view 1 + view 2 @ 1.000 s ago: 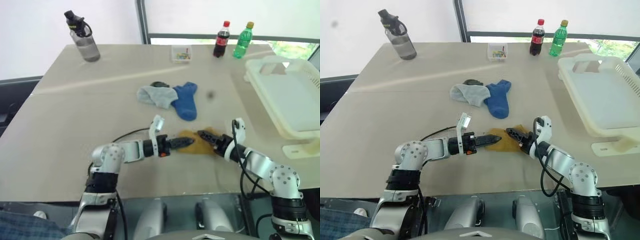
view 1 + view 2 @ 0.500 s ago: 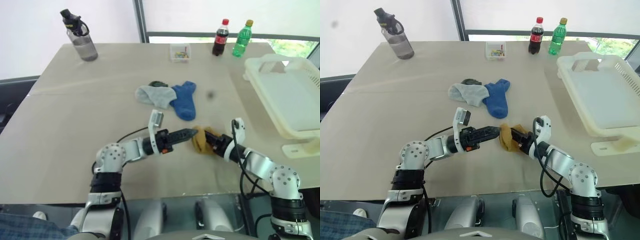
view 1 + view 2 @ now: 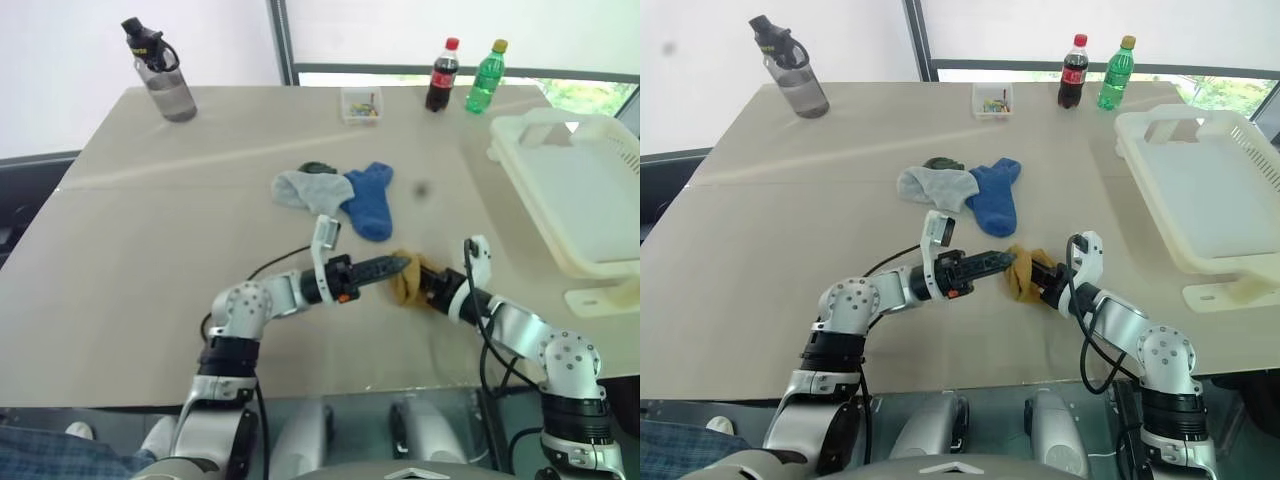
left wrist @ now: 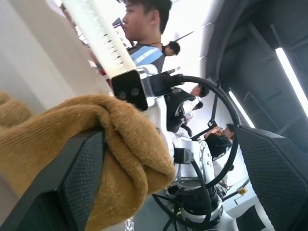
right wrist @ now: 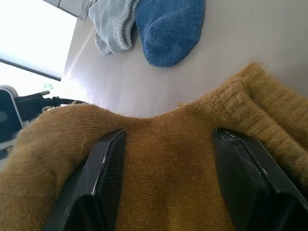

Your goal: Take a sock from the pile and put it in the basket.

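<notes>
A mustard-yellow sock (image 3: 408, 287) hangs bunched just above the table, with my right gripper (image 5: 175, 192) shut on it; its black fingers (image 5: 103, 178) press the knit from both sides. My left gripper (image 3: 398, 266) reaches in level from the left and stands open. One of its fingers (image 4: 77, 183) lies against the sock (image 4: 72, 134), the other stands well apart. The pile sits farther back on the table: a pale grey sock (image 3: 305, 190), a blue sock (image 3: 372, 205) and a bit of dark fabric (image 3: 318, 168). The cream-white basket (image 3: 590, 195) stands at the table's right edge.
At the table's far side stand a grey water bottle (image 3: 163, 75), a small clear box of coloured bits (image 3: 361, 105), a cola bottle (image 3: 442, 78) and a green bottle (image 3: 485, 68). People (image 4: 144, 24) show in the background of the left wrist view.
The mustard sock, flat on the table a second ago, is now bunched up in my right gripper. My left gripper has risen and moved right, up against the sock.
</notes>
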`<state>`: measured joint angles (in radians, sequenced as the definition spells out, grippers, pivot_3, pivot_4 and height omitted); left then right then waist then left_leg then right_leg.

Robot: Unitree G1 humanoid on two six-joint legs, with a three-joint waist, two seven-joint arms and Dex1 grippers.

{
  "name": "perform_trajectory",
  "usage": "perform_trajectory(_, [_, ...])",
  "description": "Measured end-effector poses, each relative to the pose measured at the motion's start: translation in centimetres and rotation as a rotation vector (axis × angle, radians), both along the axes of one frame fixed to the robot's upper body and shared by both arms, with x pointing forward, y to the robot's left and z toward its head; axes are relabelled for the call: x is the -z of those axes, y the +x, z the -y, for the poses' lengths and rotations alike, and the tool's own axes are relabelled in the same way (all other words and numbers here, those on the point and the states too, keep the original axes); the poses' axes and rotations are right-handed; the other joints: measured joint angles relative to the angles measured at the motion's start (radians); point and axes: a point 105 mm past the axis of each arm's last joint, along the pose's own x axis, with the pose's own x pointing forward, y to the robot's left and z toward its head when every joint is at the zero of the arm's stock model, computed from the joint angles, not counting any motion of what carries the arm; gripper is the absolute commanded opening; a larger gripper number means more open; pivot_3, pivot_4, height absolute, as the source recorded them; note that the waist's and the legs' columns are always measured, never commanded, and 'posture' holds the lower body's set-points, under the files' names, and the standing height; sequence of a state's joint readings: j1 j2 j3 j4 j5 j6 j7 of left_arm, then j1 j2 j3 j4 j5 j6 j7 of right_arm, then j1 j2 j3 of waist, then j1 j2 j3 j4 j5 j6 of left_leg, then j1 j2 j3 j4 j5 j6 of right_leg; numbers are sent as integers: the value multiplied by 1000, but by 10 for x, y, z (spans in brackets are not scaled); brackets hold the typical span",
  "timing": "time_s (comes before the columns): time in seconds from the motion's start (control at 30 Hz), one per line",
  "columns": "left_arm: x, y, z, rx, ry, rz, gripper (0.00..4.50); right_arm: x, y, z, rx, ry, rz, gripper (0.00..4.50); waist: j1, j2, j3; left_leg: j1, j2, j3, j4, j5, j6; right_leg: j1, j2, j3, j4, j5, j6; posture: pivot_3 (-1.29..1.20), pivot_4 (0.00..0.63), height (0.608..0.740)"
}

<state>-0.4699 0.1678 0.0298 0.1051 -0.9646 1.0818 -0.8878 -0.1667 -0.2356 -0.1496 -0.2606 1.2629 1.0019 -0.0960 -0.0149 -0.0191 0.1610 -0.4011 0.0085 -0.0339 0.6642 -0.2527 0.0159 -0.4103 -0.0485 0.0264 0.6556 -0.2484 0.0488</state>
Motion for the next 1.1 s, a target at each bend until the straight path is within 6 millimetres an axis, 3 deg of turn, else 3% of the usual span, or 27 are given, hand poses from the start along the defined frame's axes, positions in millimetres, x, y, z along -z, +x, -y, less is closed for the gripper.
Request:
perform_trajectory(0.13, [-2, -1, 0, 13, -21, 9, 4466, -1, -1, -1, -9, -25, 14, 2968, 0, 0, 1, 0, 0, 0, -1, 0, 0, 0, 0, 0, 0, 0, 0, 0, 150, 740])
perform_trajectory(0.3, [-8, -4, -3, 29, -47, 33, 4500, -6, -4, -1, -24, -24, 56, 4364, 0, 0, 1, 0, 0, 0, -3, 0, 0, 0, 0, 0, -3, 0, 0, 0, 150, 740])
perform_trajectory(0.83, [-8, -3, -4, 20, -47, 54, 4500, -8, -2, 2, 10, 37, 31, 4364, 1, 0, 1, 0, 0, 0, -6, 0, 0, 0, 0, 0, -6, 0, 0, 0, 150, 740])
perform_trajectory(1.1, [-3, -2, -5, 13, -22, 41, 4500, -9, 3, 3, 16, -152, 139, 4364, 2, 0, 1, -1, -2, 0, -8, 0, 0, 0, 0, -1, -9, 2, 4, 0, 150, 740])
